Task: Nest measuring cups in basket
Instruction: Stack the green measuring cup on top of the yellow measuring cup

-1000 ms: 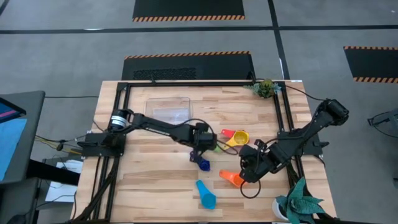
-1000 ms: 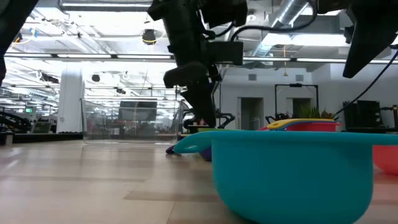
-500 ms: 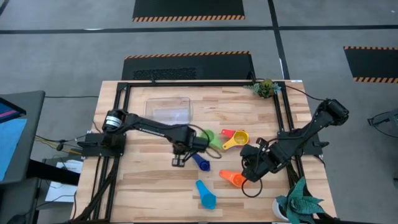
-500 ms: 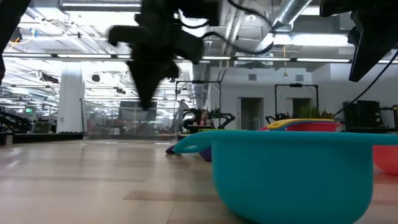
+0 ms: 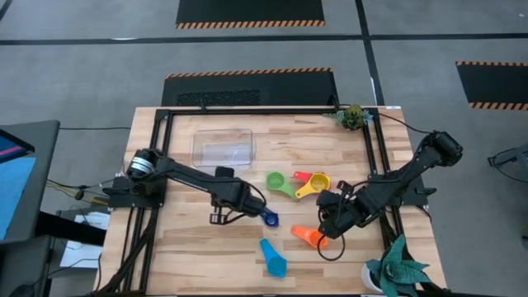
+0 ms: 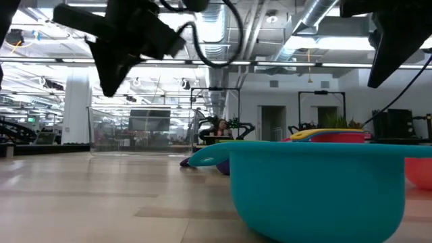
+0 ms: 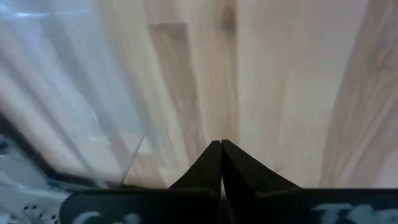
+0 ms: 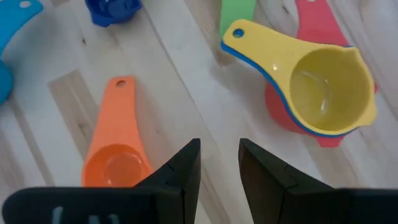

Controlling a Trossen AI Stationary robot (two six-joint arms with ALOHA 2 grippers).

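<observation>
My left gripper (image 5: 218, 219) hangs shut over bare wood, left of the dark blue cup (image 5: 268, 219); its closed fingers (image 7: 221, 155) hold nothing. My right gripper (image 5: 328, 224) is open above the table between the orange cup (image 8: 118, 155) and a stack of cups with the yellow cup (image 8: 311, 81) on top, a blue one under it and the red cup (image 5: 302, 176) at the bottom. The green cup (image 5: 279, 183) lies left of the stack. The light blue cup (image 5: 273, 258) lies near the near edge. The clear basket (image 5: 223, 147) stands at the far left with no cup in it.
Black frame rails (image 5: 247, 110) run along the table's far, left and right sides. A small plant (image 5: 353, 116) sits at the far right corner and another plant (image 5: 396, 266) at the near right corner. Bare wood (image 5: 190, 247) lies near the left arm.
My left gripper has swung away from the green and dark blue cups, toward the table's left edge, and now hangs over bare wood. The green cup, partly covered before, now shows in full. My right arm has kept still.
</observation>
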